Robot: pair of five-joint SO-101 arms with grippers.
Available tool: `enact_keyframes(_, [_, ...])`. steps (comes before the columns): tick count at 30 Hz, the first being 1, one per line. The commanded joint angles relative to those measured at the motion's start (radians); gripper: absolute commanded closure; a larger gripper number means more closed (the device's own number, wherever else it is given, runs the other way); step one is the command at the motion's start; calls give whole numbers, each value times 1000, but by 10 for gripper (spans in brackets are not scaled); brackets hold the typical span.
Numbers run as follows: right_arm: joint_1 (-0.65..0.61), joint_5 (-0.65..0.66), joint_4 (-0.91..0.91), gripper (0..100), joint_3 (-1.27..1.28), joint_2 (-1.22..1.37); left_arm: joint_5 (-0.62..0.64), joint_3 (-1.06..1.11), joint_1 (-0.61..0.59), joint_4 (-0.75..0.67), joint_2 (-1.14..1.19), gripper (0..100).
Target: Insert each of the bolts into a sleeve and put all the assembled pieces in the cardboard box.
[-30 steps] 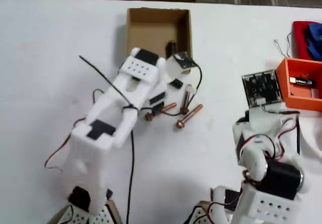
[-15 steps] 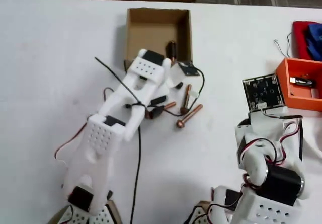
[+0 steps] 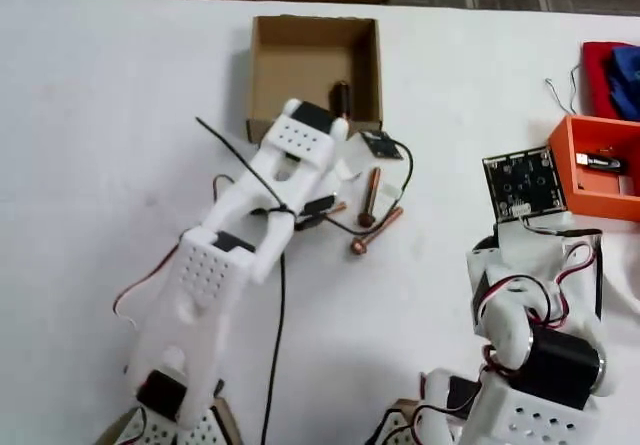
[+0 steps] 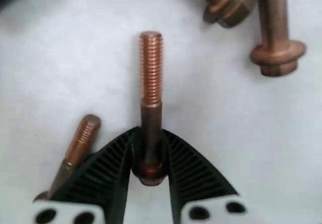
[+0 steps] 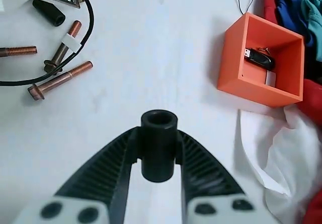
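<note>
We are finding no writing, number or sign that we can read. The small light marks on the circuit board (image 3: 520, 180) and on the black stick (image 3: 598, 162) in the orange box (image 3: 600, 205) are proving too small for us to tell.

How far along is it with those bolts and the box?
Early days: just one bolt in view sits in a sleeve, in the cardboard box. The left tool grips one bolt; the right tool grips a black sleeve. Those need joining. Other bolts lie loose on the table, and all of these must still reach the cardboard box.
</note>
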Motion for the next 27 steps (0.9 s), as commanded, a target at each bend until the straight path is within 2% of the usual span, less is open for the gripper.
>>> enact_keyframes(1, [5, 0, -2, 978, -5, -8, -3, -74, 2, 44, -140, 975])
enact_keyframes(7, [12, -2, -2, 977, -5, -8, -43, 39, -100, 46, -454, 976])
enact_keyframes(17, [5, -2, -68, 977, 43, -8, -209, 662, -423, 25, -1114, 976])
enact_keyframes(20, [4, -2, -111, 977, 107, -8, -201, 855, -528, -89, -1217, 976])
enact_keyframes(24, [4, -2, -157, 977, 175, -10, -109, 1112, -620, -362, -1243, 976])
enact_keyframes(27, [4, -3, -183, 977, 207, -10, -186, 1282, -608, -586, -1198, 976])
